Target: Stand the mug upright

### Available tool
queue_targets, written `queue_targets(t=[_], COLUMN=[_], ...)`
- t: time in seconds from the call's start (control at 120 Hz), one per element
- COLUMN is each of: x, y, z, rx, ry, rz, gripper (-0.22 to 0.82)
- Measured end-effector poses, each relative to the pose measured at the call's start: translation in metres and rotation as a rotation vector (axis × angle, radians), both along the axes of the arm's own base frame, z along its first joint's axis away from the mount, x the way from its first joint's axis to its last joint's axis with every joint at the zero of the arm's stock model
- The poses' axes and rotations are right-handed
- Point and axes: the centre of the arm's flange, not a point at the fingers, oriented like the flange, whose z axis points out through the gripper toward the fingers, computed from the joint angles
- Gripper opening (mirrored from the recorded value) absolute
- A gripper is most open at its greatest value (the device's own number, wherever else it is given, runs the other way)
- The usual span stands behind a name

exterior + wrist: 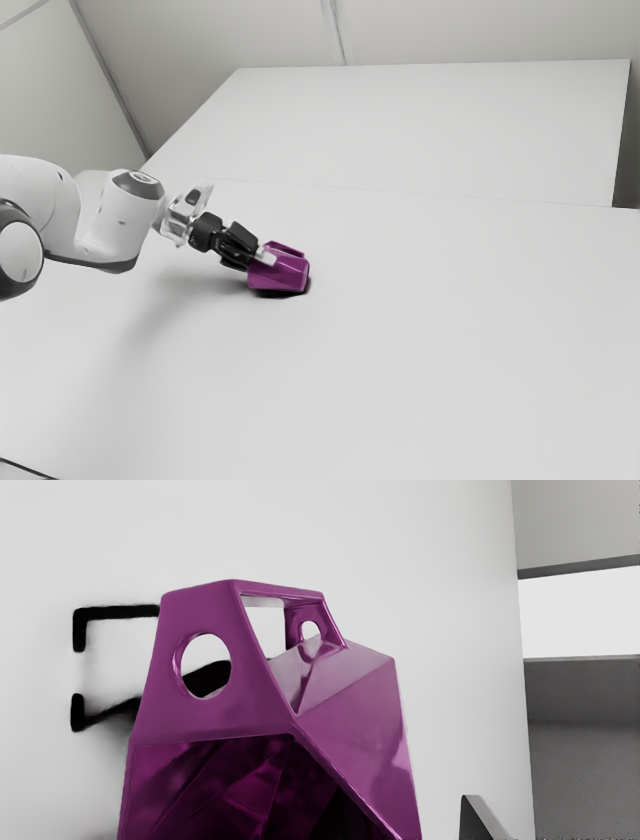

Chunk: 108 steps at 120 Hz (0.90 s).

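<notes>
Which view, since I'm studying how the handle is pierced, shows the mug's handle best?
The wrist view: the handle of the purple mug appears large there, with round holes in its sides and a bigger opening between handle and body. In the exterior view it is small, a thin bar along the tipped mug's upper side.

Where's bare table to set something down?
The table lies bare from the mug toward the exterior view's right, and between mug and that view's bottom edge. Crowded: from mug toward the exterior view's left, along claw and arm.
</notes>
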Motion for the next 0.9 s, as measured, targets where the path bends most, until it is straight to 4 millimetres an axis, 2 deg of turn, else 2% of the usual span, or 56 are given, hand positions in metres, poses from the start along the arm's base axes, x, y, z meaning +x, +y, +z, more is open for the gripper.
queue_targets(t=[0.092, 0.192, 0.483, 0.617, 0.692, 0.9], x=[0.000, 0.001, 0.002, 0.002, -0.002, -0.018], y=[0.000, -0.002, -0.006, -0.008, -0.015, -0.043], z=[0.001, 0.003, 0.009, 0.030, 0.050, 0.089], rx=[-0.003, -0.004, 0.002, 0.028, 0.072, 0.339], ry=[-0.007, -0.016, -0.041, -0.074, -0.096, -0.116], rz=[-0.006, -0.014, -0.030, -0.042, -0.078, -0.237], gripper=[-0.02, -0.09, -0.16, -0.17, -0.17, -0.18])
